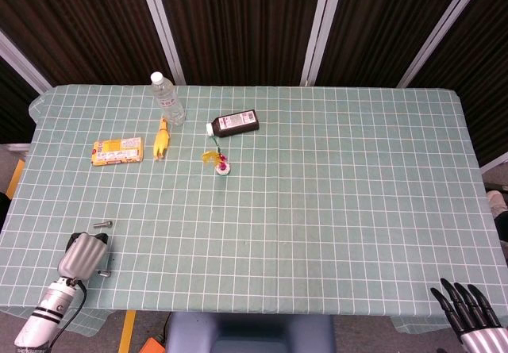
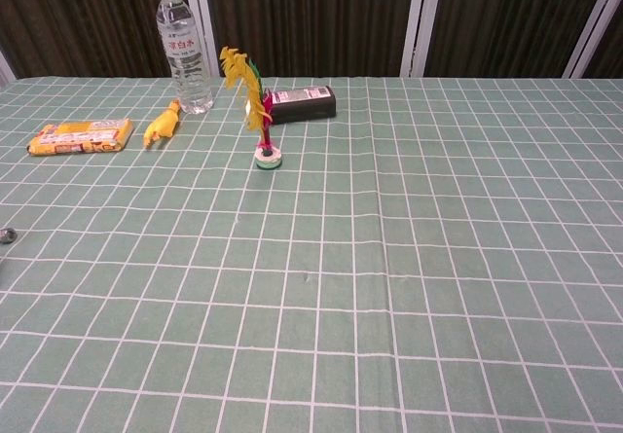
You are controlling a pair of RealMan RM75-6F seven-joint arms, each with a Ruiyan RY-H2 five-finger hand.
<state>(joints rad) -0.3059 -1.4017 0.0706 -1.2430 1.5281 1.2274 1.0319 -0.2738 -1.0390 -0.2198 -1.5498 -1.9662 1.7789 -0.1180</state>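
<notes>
The left hand (image 1: 83, 254) is low at the near left, back up, its fingers hidden. The right hand (image 1: 470, 321) is at the near right corner, dark fingers (image 1: 454, 302) spread, holding nothing.

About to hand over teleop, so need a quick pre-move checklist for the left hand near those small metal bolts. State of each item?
1. Left hand in camera: ok in head view; chest view does not show it.
2. Left hand holding anything: cannot tell, only its grey back shows, fingers hidden.
3. Small metal bolt above the hand: ok, lying loose on the green checked tablecloth, apart from the hand.
4. Second small metal bolt: cannot tell whether it touches the hand; it lies right at its edge.
5. Right hand: ok, black fingers spread, holding nothing, at the table's near right corner.
6. Clear plastic water bottle: ok, upright, far from both hands.
</notes>
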